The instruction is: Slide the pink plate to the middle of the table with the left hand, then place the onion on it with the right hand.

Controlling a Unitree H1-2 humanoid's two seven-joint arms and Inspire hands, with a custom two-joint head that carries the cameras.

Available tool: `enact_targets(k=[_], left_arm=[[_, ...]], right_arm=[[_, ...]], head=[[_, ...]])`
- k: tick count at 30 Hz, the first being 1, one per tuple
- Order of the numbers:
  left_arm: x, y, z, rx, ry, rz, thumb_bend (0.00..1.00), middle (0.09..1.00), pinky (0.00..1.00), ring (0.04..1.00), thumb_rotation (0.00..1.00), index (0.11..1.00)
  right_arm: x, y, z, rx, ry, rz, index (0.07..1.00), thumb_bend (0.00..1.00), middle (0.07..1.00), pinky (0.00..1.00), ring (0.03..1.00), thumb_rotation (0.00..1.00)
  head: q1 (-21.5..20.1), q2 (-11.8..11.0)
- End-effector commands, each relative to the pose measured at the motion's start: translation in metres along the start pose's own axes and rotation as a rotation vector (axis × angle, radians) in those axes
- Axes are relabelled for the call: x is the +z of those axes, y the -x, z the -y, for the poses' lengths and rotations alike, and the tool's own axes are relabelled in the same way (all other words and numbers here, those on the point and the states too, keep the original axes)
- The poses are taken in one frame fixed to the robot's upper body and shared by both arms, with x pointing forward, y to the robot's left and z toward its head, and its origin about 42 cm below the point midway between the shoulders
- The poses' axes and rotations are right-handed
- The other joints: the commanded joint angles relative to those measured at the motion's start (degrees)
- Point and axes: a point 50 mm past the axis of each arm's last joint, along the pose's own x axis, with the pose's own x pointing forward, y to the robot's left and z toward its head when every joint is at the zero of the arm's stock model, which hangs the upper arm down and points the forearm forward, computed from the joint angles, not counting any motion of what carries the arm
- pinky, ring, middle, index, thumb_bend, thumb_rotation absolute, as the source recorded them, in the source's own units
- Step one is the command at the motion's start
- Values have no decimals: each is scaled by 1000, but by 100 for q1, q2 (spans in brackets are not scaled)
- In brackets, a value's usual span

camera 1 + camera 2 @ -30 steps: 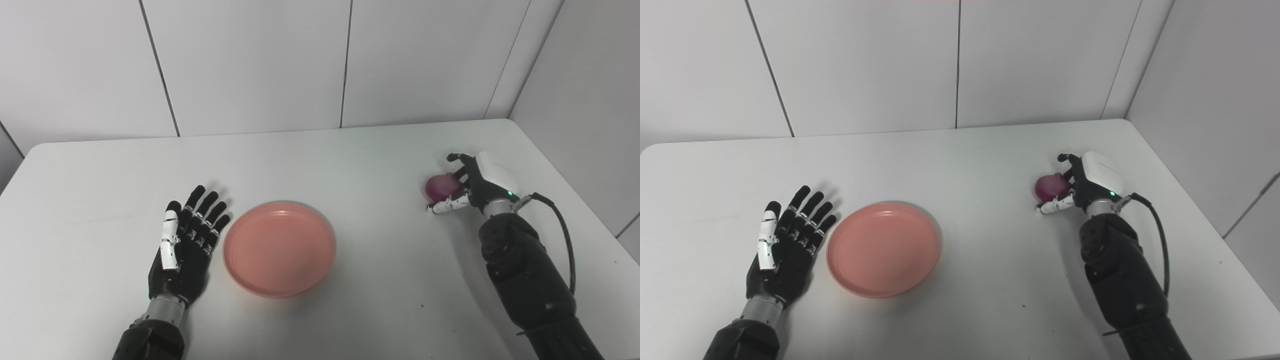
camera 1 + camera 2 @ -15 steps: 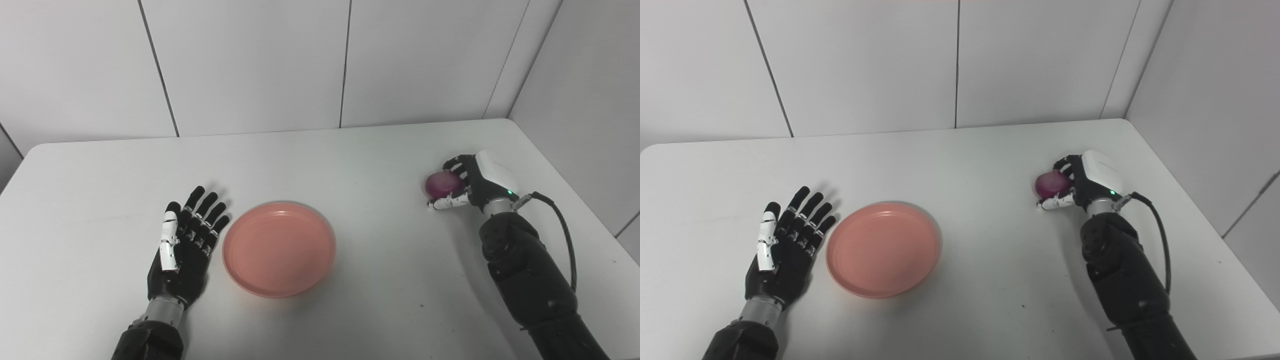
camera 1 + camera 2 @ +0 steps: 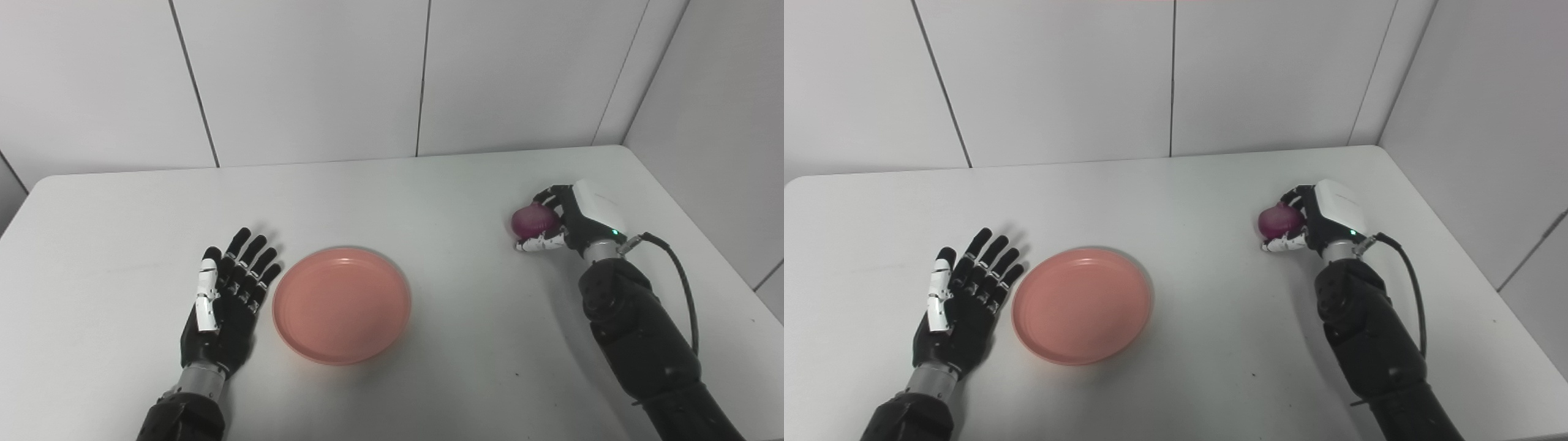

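A round pink plate [image 3: 341,304] lies near the middle of the white table [image 3: 392,196], with nothing on it. My left hand [image 3: 223,300] hovers over the table just left of the plate, palm up, fingers spread and holding nothing. At the right of the table my right hand [image 3: 572,220] is shut on a purple-red onion [image 3: 531,220], fingers curled round its far side and the thumb along its near side. The onion looks lifted a little off the table.
White wall panels stand behind the table and along its right side. A black cable [image 3: 677,269] loops from my right wrist. The table's right edge runs close beside my right arm.
My right hand closed its fingers round the onion, then moved up and slightly left with it. The left hand and the plate have stayed where they were.
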Motion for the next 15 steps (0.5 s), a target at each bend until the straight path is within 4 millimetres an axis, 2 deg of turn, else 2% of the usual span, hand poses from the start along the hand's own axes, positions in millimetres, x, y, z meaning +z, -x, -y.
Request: enact_targets(k=[1,4,6,8,10,11,13,15], left_arm=[[-6,4,-3,28,8,-33,410,920,915,909,1000,906],[-6,4,-3,26,10,-34,409,923,918,912,1000,909],[-6,4,-3,26,10,-33,411,923,916,912,1000,908],[-7,4,-3,27,11,-32,412,922,916,912,1000,908],[-7,4,-3,26,13,-34,415,921,916,911,1000,906],[-7,4,-2,25,13,-34,416,920,915,910,1000,905],[-7,3,-1,23,13,-32,414,921,915,910,1000,906],[-7,3,-1,22,15,-32,412,923,918,912,1000,908]], right_arm=[[20,-7,28,-91,-14,88,597,498,467,276,368,69],[27,-4,32,-106,-25,114,597,499,492,304,401,75],[32,-1,35,-119,-38,141,593,500,488,305,400,40],[36,1,37,-131,-51,163,594,497,527,337,442,36],[43,3,40,-148,-55,192,577,501,475,289,383,31],[46,4,41,-153,-53,200,529,501,389,222,301,31],[54,6,44,-163,-47,221,467,496,288,140,204,42],[61,9,47,-172,-46,243,503,489,342,173,250,52]], head=[[0,-4],[22,-2],[36,-4],[50,-5],[61,-11],[70,-15],[102,-21],[129,-22]])
